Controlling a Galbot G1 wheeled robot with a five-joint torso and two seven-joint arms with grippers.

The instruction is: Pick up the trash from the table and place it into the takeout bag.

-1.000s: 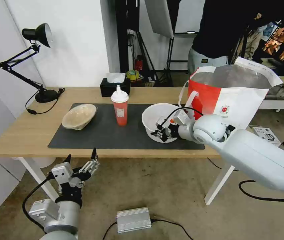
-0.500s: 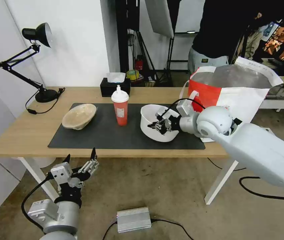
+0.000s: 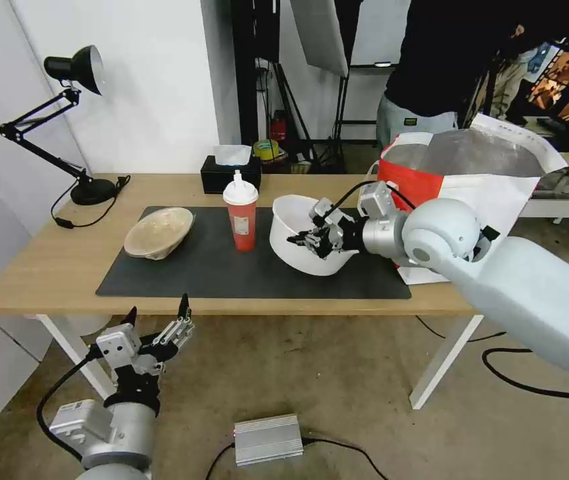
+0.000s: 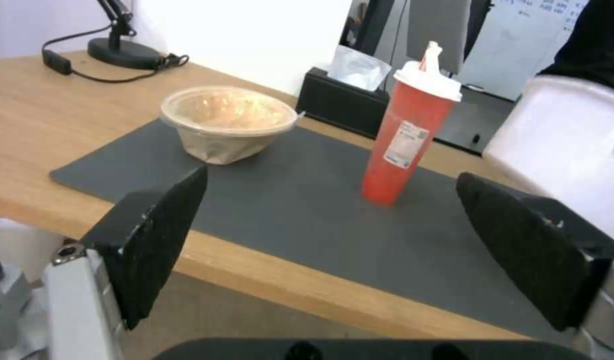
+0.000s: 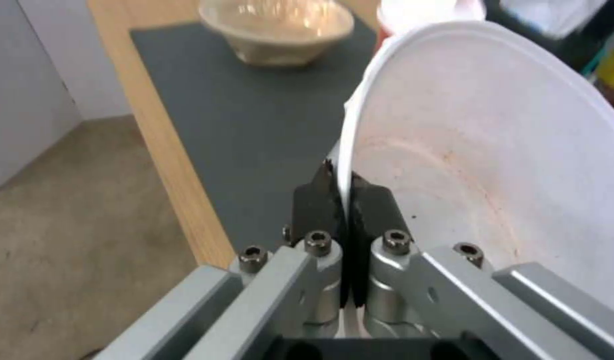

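One white bowl is pinched by its rim in our right hand, tilted just above the mat on the worktop, near the takeout bag. Our left hand hangs wide open in front of the worktop's front edge.

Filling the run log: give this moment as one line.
right gripper: shut on white bowl rim, tilted above mat | left gripper: open, in front of table | cup, beige bowl: on mat

Head view high, facing table; both wrist views low, close; all share dark mat.
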